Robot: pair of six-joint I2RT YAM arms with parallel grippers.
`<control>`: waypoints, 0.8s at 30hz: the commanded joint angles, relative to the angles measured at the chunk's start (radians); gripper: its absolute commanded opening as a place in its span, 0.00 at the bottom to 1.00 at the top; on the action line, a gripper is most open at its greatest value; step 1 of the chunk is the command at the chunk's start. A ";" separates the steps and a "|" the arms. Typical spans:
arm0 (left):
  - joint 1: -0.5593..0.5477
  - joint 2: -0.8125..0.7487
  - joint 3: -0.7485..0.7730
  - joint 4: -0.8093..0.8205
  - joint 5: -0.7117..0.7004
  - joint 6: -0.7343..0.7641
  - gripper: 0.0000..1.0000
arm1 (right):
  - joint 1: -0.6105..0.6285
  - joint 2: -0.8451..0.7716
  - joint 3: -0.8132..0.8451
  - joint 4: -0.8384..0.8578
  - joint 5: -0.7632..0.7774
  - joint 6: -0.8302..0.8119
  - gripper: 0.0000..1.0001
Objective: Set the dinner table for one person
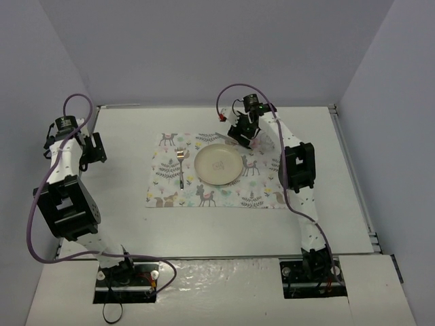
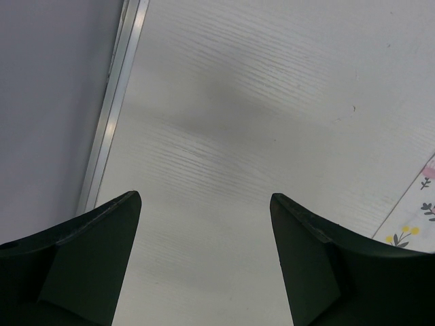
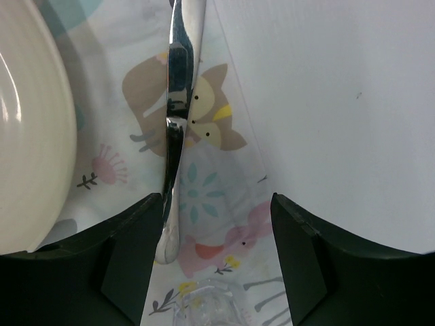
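Note:
The white dinner table [image 1: 122, 224] carries a printed placemat [image 1: 258, 193] with a cream plate [image 1: 218, 164] on it and a fork [image 1: 181, 166] left of the plate. My right gripper [image 1: 239, 136] hangs over the placemat's far right part, jaws open. In the right wrist view a silver knife [image 3: 178, 122] lies on the placemat [image 3: 224, 204] beside the plate [image 3: 27, 136]. Its rounded end rests by the inner side of the left finger [image 3: 129, 251], and the gripper [image 3: 217, 204] is not closed on it. My left gripper [image 1: 95, 149] is open and empty over bare table [image 2: 224, 122].
Pale grey-lilac walls stand close on the left, back and right. A metal strip [image 2: 112, 115] runs along the left wall's foot. The placemat corner [image 2: 418, 224] shows at the right of the left wrist view. Something clear [image 3: 211, 305] sits at the bottom edge of the right wrist view.

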 commanded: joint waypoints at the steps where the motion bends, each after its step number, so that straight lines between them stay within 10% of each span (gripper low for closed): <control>1: 0.016 -0.002 0.024 0.045 0.003 0.001 0.74 | 0.009 0.009 0.075 -0.017 -0.096 0.012 0.61; 18: 0.030 0.062 0.066 0.044 0.006 -0.020 0.74 | 0.011 0.092 0.090 -0.084 -0.181 0.081 0.53; 22: 0.031 0.075 0.062 0.052 0.010 -0.027 0.74 | 0.006 0.116 0.086 -0.127 -0.164 0.062 0.39; 24: 0.030 0.083 0.063 0.053 0.013 -0.032 0.74 | 0.005 0.127 0.085 -0.143 -0.137 0.063 0.14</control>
